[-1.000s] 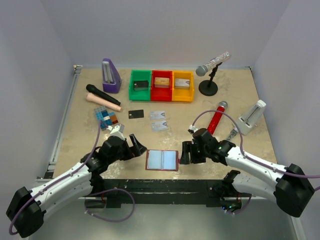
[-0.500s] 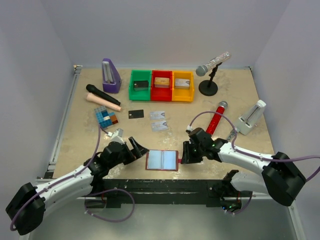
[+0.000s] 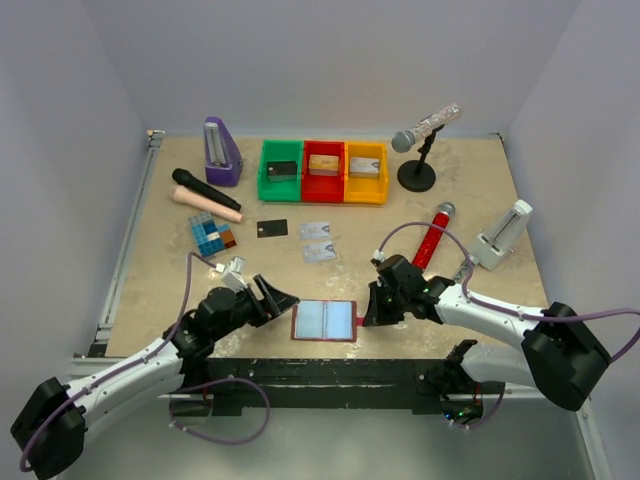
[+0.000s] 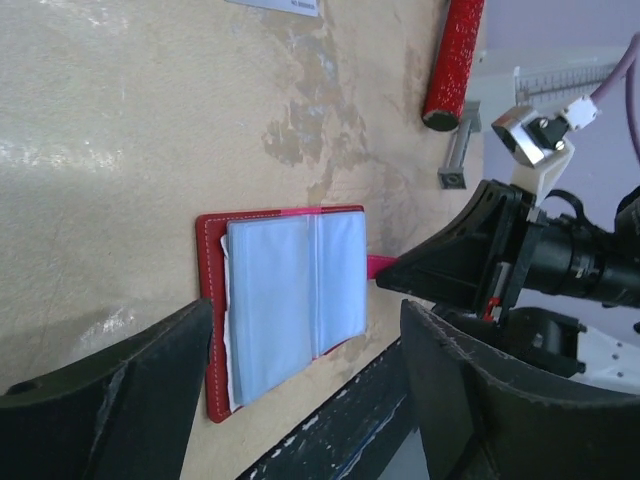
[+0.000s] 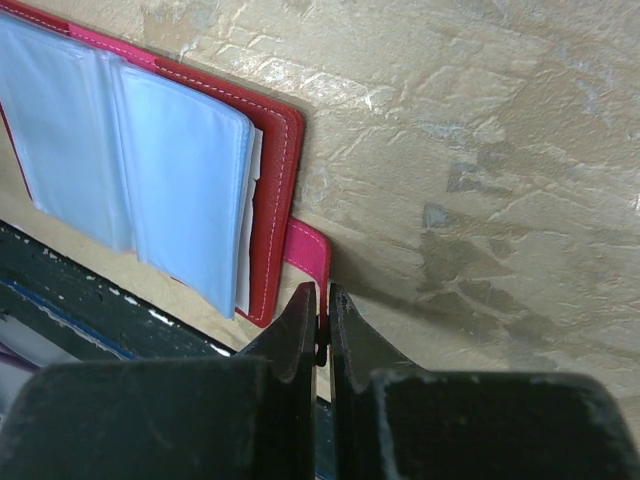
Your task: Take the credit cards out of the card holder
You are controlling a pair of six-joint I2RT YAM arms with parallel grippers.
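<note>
Table [image 3: 450,200]: tan and mottled, bearing everything listed below.

Card holder [image 3: 324,321]: dark red, lying open and flat with the pale-blue pockets up, set between the two pincers at the near edge. Long axis running from one pincer to the other, spine crosswise.

Left gripper [image 3: 272,296]: fingers spread wide, empty. Holder just ahead of the opening, not touched.

Right gripper [image 5: 318,300]: fingers drawn together, by the look of it clamped on the tip of the snap tab [image 5: 308,255]. Holder body directly beyond the fingertips. Nearer pincer of the two, judged to be anchoring the holder, leaving the pockets to the left.

Black card [image 3: 272,228], silvery card [image 3: 315,230], second silvery card [image 3: 319,251]: loose on the table, well beyond both pincers.

Seen from above only — the black card and one silvery card. Seen from the right wrist — the tab between the fingertips, plus a white edge inside the nearest pocket; card or liner, cannot tell. Gold-orange card in the red bin.
</note>
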